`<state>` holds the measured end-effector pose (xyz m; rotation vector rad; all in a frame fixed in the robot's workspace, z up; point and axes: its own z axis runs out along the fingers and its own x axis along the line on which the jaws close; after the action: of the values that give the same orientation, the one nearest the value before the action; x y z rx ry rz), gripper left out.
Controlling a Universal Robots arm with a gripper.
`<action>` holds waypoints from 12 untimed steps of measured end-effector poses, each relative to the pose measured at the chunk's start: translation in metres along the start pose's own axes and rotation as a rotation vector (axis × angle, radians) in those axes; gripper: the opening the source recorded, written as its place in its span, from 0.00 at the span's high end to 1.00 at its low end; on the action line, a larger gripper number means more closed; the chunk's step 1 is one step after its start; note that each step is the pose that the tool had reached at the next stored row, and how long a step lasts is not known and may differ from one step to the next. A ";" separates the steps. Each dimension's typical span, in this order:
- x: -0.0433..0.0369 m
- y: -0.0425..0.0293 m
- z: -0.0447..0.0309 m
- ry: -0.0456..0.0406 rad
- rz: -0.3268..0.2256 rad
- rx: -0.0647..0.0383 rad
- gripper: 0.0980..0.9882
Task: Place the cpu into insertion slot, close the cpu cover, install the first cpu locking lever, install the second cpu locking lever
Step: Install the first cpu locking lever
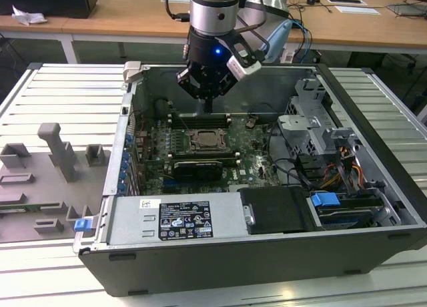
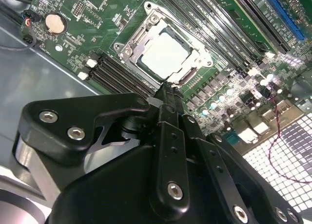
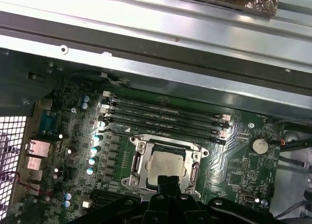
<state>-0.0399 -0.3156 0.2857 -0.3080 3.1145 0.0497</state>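
The cpu (image 2: 163,53) lies flat in the socket on the motherboard, its pale metal top showing through the square opening of the cpu cover (image 2: 142,37). The cover lies down around the chip in both wrist views, cpu (image 3: 163,165) inside cover (image 3: 141,161). My gripper (image 2: 168,91) hangs above the socket's edge, fingers shut together into one narrow tip with nothing between them. In the exterior view the gripper (image 1: 208,107) is a little above and behind the socket with the cpu (image 1: 208,140). I cannot tell how the locking levers stand.
The open computer case (image 1: 220,253) surrounds the board. Memory slots (image 3: 165,117) run behind the socket and a long black card (image 1: 198,168) lies in front. A drive cage and cables (image 1: 320,153) stand at the exterior view's right, grey fixtures (image 1: 57,153) at its left.
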 end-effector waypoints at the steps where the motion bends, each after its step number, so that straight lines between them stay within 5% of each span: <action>1: 0.0006 0.0001 0.0001 0.0000 -0.003 0.000 0.99; 12: 0.0141 0.0028 0.0003 -0.0002 -0.008 -0.002 0.99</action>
<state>-0.0543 -0.3156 0.2852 -0.3211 3.1130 0.0523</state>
